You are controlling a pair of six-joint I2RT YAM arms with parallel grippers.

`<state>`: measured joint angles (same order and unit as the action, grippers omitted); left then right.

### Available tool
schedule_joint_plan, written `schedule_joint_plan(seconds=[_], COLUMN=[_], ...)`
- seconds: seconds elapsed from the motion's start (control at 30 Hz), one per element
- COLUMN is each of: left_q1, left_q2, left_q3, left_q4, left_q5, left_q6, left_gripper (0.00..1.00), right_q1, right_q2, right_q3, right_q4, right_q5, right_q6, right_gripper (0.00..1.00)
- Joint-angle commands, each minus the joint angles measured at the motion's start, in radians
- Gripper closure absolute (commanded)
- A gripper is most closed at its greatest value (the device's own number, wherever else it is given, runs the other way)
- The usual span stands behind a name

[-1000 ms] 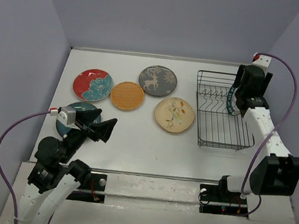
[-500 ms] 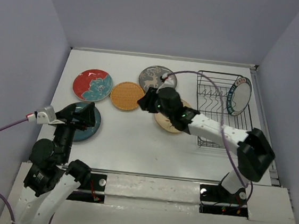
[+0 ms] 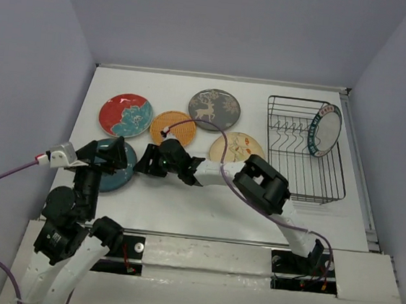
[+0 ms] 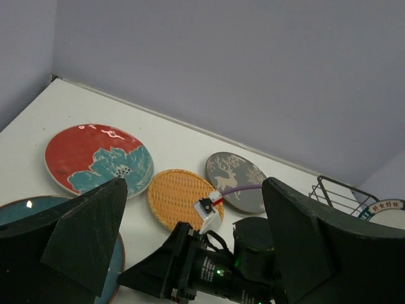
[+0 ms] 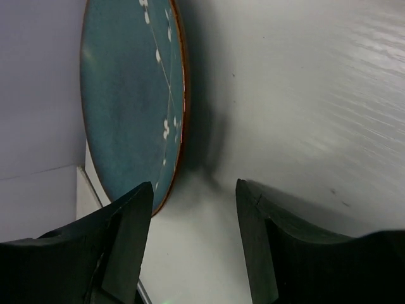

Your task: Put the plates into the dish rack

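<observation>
- Lilac walls enclose a white counter. The dish rack at far right holds the white blue-rimmed plate on edge.
- The dark teal plate lies flat at near left, well apart from the rack.
- Your right tool, stretched across, is partly open and empty, just right of that plate's rim.
- Your left tool, spread wide and likewise empty, hangs over it.

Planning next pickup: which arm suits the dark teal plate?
Probably the right arm: its open jaws sit low at the rim of the dark teal plate; the left arm aims its jaws beyond it.
</observation>
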<state>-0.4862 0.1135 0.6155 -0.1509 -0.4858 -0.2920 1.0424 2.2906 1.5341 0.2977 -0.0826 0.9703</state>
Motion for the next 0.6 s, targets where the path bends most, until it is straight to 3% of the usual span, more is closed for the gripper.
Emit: schedule_joint_plan(seconds=[0.0, 0.33, 0.47, 0.57], left_q1=[0.008, 0.011, 0.011, 0.011], left_q2=[0.051, 0.031, 0.025, 0.017], left_q3=[-0.005, -0.01, -0.01, -0.01], left_q4=[0.067, 0.07, 0.073, 0.071], left_q5=[0.023, 0.042, 0.052, 0.052], left_q6=[0.021, 0.027, 0.028, 0.03], left_gripper=[0.01, 0.01, 0.01, 0.01], right_q1=[0.01, 0.01, 0.01, 0.01], right_q2=[0.095, 0.285, 0.28, 0.255], right_q3=[0.133, 0.359, 0.292, 0.265], right_q4=[0.08, -0.022, 0.044, 0.052], right_q5=[-0.08, -0.088, -0.088, -0.089], right_q6=[0.085, 0.163, 0.183, 0.188], right_gripper=[0.39, 0.51, 0.8, 0.92])
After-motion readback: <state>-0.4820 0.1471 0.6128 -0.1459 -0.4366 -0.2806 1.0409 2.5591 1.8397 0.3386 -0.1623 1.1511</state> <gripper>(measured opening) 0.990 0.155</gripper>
